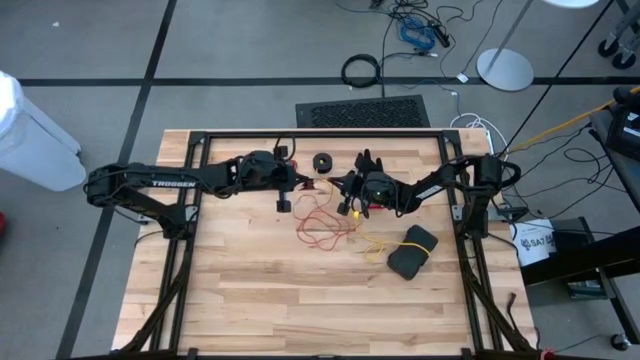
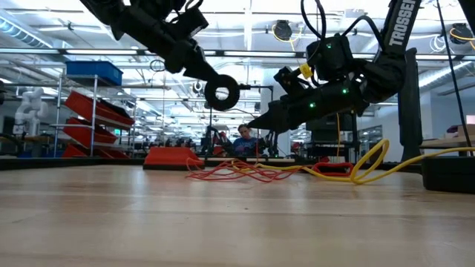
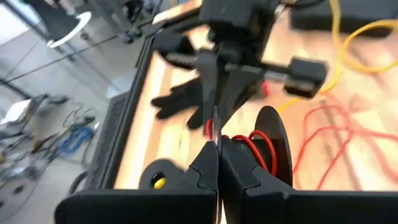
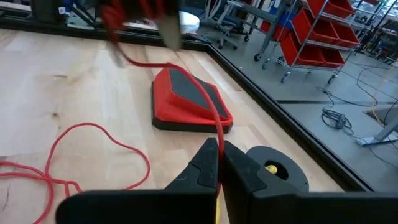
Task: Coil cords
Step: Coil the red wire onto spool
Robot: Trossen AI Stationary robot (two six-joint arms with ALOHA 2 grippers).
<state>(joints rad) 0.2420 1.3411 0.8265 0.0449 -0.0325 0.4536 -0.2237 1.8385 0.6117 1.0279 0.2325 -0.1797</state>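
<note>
- Near: bare table [image 1: 300,300]. Nothing of the task there.
- Right of mid-table: black pouch [image 1: 412,250], clear of both arms. Yellow cord [image 1: 372,243] runs loose from beside it up toward the right gripper.
- Mid-table: red cord [image 1: 322,222] in a loose tangle on the wood, between the two grippers and just nearer than both. Not coiled yet.
- Right gripper [image 4: 219,163]: fingers pinched together on the red cord, which runs up and away from the fingertips, over the red wedge block [image 4: 186,99]. Spare black reel [image 4: 273,169] sits on the wood just beyond the fingers.
- Left gripper [image 3: 217,140]: fingers fully together, up in the air. The red reel [image 3: 264,149], with a few red turns on it, is right against the fingers; it looks held up (it hangs in the air in the low view) but I can't see the exact contact.
- Key relation: the reel is at the left gripper; the slack lies to the right of it, toward the right gripper, which has the strand. Strand's long axis runs roughly left-right between them. Judgement: right arm feeds or wraps, left holds the reel steady.
- Far: spare black reel [image 1: 322,162] and black glove [image 1: 368,163] near the far edge, untouched.
</note>
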